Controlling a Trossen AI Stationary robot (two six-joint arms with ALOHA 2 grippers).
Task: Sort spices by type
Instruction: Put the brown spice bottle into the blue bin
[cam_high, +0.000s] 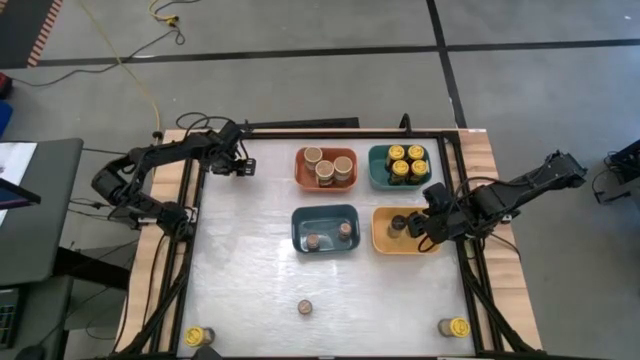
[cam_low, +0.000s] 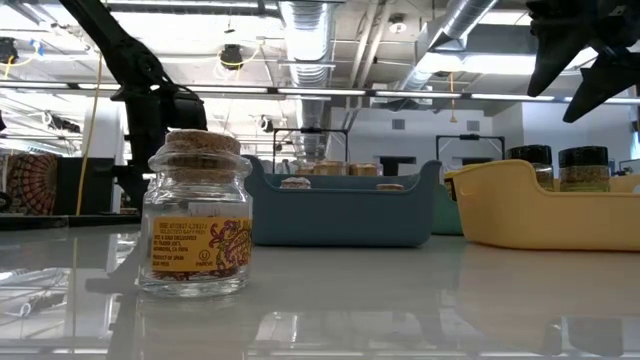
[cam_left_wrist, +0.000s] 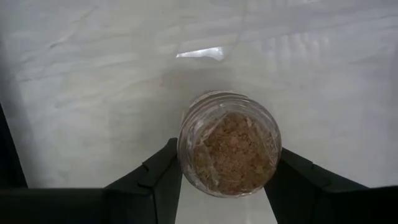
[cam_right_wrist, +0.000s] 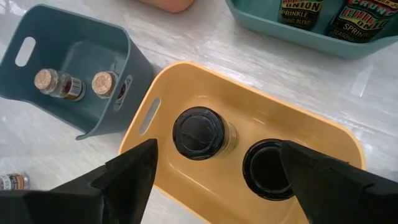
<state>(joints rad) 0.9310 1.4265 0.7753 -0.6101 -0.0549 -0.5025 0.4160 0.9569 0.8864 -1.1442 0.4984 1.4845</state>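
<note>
I'm seeing a clear, shiny glass cylindrical jar with a rough cork stopper and paper label, on a glossy pale table; the smooth yellow plastic bin looks matt.

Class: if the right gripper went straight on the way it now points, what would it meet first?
Probably the dark-lidded jars in the yellow bin; the open right gripper points down over them. Depth is unclear.
</note>
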